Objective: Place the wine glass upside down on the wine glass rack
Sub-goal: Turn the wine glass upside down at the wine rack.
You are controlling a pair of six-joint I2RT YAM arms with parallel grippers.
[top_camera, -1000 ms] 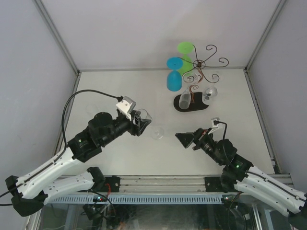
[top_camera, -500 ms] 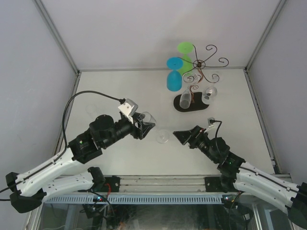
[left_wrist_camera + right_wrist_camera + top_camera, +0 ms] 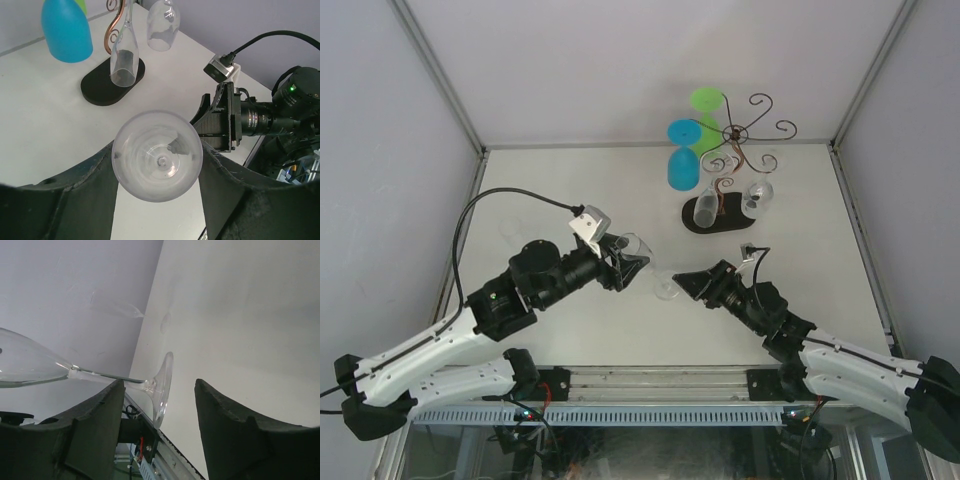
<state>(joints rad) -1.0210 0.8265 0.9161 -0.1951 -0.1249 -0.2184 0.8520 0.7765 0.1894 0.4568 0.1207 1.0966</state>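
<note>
The left gripper [image 3: 632, 262] clamps the bowl of the wine glass [image 3: 157, 162], held steeply tilted well apart from the wine glass rack [image 3: 738, 135], its stem pointing into the nearer right gripper [image 3: 160, 387], whose parted fingers straddle the foot without gripping it.

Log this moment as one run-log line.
left jaws: shut on clear stemmed wine glass, by bowl | right jaws: open, flanking its foot | dark-brown wire glass rack: this glass not yet hung

Lab rig: white-panelled enclosure [image 3: 650, 70], aluminium frame [image 3: 439, 78].
</note>
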